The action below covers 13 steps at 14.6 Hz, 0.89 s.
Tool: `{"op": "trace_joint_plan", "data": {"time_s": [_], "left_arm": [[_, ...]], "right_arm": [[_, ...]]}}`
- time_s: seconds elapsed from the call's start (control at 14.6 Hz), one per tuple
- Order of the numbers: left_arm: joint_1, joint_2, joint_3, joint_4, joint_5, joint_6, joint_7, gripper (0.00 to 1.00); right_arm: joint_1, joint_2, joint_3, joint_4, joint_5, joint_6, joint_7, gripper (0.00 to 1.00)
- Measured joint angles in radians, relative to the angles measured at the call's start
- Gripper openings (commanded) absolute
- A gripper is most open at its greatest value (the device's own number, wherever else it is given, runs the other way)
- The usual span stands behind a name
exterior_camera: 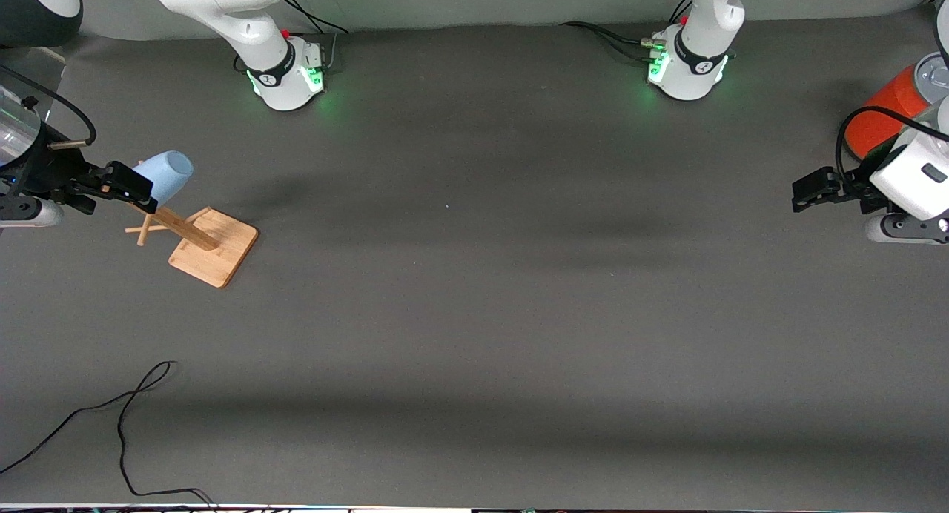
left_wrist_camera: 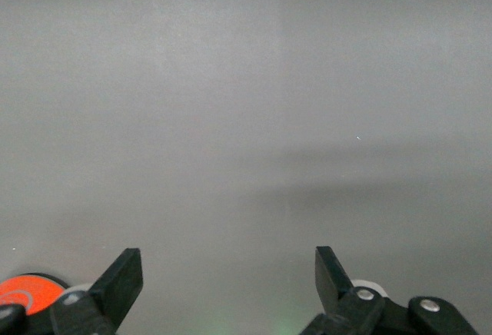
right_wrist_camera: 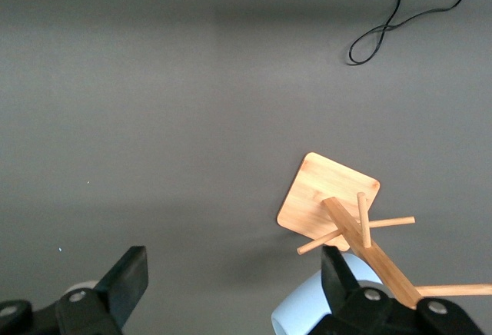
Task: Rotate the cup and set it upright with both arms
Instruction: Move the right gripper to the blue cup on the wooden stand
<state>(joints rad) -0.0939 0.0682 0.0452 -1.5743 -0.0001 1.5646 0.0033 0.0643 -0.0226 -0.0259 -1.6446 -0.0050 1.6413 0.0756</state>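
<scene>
Front view: the pale-blue cup hangs on the wooden peg stand at the right arm's end of the worktop, just beside the right gripper; contact is unclear. The left gripper waits near an orange can, partly hidden.

Left wrist view: fingers spread wide over bare worktop.

Right wrist view: fingers spread, holding nothing; the cup sits beside one finger, cut off by the frame.

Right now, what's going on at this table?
The right claw is up beside the pale-blue cup, which hangs tilted on a peg of the wooden rack at the right arm's end of the table. Its fingers are spread, one of them right against the cup, not gripping it yet. The left claw waits open at the other end, near the orange can.
</scene>
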Motion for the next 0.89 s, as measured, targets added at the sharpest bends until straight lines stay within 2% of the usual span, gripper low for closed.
{"op": "trace_joint_plan", "data": {"time_s": [0.27, 0.48, 0.89], "left_arm": [[0.000, 0.000, 0.000, 0.000, 0.000, 0.000, 0.000, 1.00], [0.000, 0.000, 0.000, 0.000, 0.000, 0.000, 0.000, 1.00], [0.000, 0.000, 0.000, 0.000, 0.000, 0.000, 0.000, 1.00]], "right_arm": [[0.000, 0.001, -0.001, 0.007, 0.001, -0.012, 0.003, 1.00], [-0.002, -0.001, -0.025, 0.012, 0.008, -0.036, 0.055, 1.00], [-0.004, -0.031, -0.158, -0.021, 0.186, -0.155, 0.641, 1.00]]}}
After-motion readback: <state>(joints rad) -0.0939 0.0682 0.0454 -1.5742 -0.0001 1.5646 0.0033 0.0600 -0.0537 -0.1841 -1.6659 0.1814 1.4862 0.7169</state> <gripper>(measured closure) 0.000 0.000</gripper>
